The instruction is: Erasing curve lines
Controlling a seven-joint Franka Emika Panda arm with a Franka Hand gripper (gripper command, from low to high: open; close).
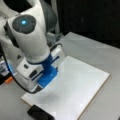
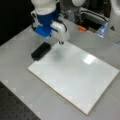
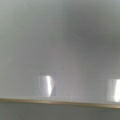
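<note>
In a front view the gripper (image 1: 46,77), on its blue mount, hangs over the board's (image 1: 82,85) left part; its claw is wide open. No curve lines show on the white face.

In a front view the eraser (image 2: 40,51) lies on the table (image 2: 20,82), touching the board's (image 2: 75,75) far left corner. The eraser looks light, stiff and easy to grip by its long sides.

The wrist view shows only bare board (image 3: 60,50) and its edge. No containers appear.

Board (image 2: 75,72) surface open; black block (image 2: 40,51) beside its edge.
</note>
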